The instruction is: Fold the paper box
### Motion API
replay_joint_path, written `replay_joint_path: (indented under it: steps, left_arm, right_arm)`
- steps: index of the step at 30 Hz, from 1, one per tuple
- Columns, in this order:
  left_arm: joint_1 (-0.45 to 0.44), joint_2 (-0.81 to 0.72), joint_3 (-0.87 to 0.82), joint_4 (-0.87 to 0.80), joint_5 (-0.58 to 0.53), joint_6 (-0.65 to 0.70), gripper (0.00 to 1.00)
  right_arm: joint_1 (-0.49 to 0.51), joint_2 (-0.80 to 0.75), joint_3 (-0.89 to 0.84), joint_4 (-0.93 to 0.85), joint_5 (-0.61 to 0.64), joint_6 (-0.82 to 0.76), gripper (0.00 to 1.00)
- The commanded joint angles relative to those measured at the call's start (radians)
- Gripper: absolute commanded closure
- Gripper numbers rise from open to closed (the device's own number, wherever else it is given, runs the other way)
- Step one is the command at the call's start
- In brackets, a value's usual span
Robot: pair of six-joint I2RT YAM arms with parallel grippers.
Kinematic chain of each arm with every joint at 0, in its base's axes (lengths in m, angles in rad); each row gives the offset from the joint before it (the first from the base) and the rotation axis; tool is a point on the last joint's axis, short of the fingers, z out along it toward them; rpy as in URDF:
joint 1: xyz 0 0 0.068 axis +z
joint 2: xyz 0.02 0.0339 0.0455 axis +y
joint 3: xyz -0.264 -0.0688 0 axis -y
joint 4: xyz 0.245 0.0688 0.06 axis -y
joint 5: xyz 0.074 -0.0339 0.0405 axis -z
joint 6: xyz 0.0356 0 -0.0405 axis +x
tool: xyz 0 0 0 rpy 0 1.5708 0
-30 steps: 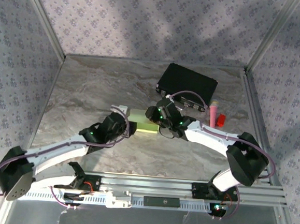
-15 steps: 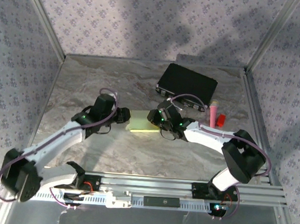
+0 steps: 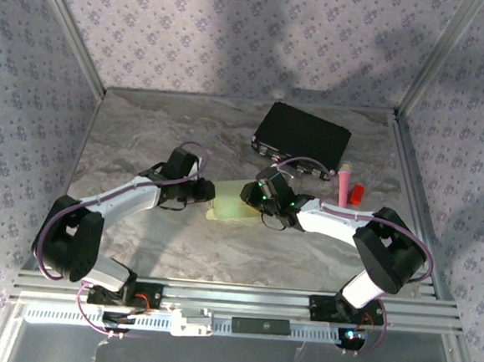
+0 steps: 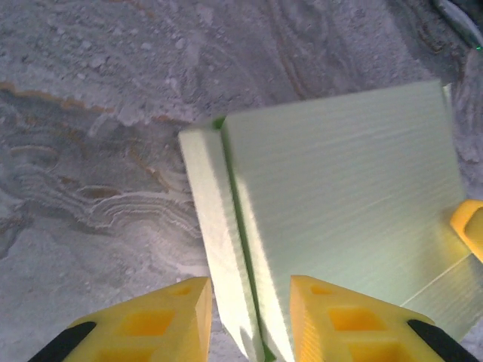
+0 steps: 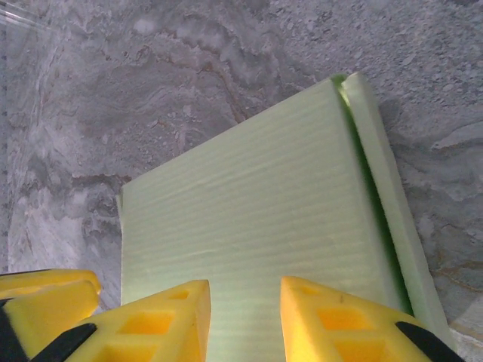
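The paper box (image 3: pixel 226 205) is a flat pale-green rectangle lying on the marble table between my two grippers. In the left wrist view its broad panel (image 4: pixel 339 204) faces up, with a narrow side flap (image 4: pixel 215 226) along the left edge. My left gripper (image 4: pixel 249 320) is open, its yellow fingers straddling that flap's seam at the box's left end (image 3: pixel 205 191). My right gripper (image 5: pixel 243 320) is open too, hovering over the broad panel (image 5: pixel 249 219) at the box's right end (image 3: pixel 253 197). The flap (image 5: pixel 381 188) runs along the right edge in the right wrist view.
A larger black rectangular box (image 3: pixel 302 135) sits at the back right, close behind my right arm. A pink tube (image 3: pixel 343 182) and a small red item (image 3: pixel 358 193) lie to the right. Aluminium rails and patterned walls bound the table (image 3: pixel 145 140).
My left arm swung away from the box's near left edge, then came back to its left end from farther back. The box turned slightly. The right gripper hardly moved.
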Motion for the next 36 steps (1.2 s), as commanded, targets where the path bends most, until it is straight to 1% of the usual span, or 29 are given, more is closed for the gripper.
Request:
replay_joint_path:
  steps: [1,5,18,21,23,26,27,30,33,36]
  left_arm:
    - [-0.006,0.018,-0.012,0.064,0.034,0.009,0.65]
    - [-0.016,0.037,-0.014,0.067,0.026,0.005,0.64]
    - [-0.026,0.085,-0.075,0.131,0.017,-0.007,0.68]
    - [-0.026,0.114,-0.068,0.132,0.020,0.000,0.71]
    - [-0.025,0.121,-0.069,0.137,0.017,0.002,0.77]
    - [-0.026,0.113,-0.073,0.138,0.011,0.000,0.78]
    - [-0.025,0.104,-0.071,0.133,0.009,0.000,0.77]
    - [-0.026,0.048,-0.068,0.108,-0.008,-0.004,0.69]
    - [-0.026,-0.023,-0.049,0.064,-0.015,0.002,0.64]
    - [-0.021,-0.082,-0.030,0.011,-0.015,0.013,0.59]
  right_arm:
    - [-0.009,0.016,-0.019,0.007,-0.013,-0.007,0.68]
    - [-0.011,0.032,-0.021,0.010,-0.017,-0.009,0.68]
    - [-0.012,0.054,-0.036,0.024,-0.033,-0.009,0.70]
    - [-0.011,0.032,-0.031,0.022,-0.036,-0.016,0.70]
    - [-0.011,0.005,-0.021,-0.006,-0.025,-0.033,0.70]
    - [-0.020,-0.054,-0.019,-0.048,-0.006,-0.063,0.69]
    - [-0.028,-0.077,-0.023,-0.056,-0.005,-0.075,0.68]
    - [-0.056,-0.148,-0.036,-0.091,0.007,-0.116,0.67]
    - [-0.098,-0.200,-0.046,-0.124,-0.007,-0.165,0.65]
    - [-0.146,-0.225,-0.043,-0.182,-0.029,-0.238,0.58]
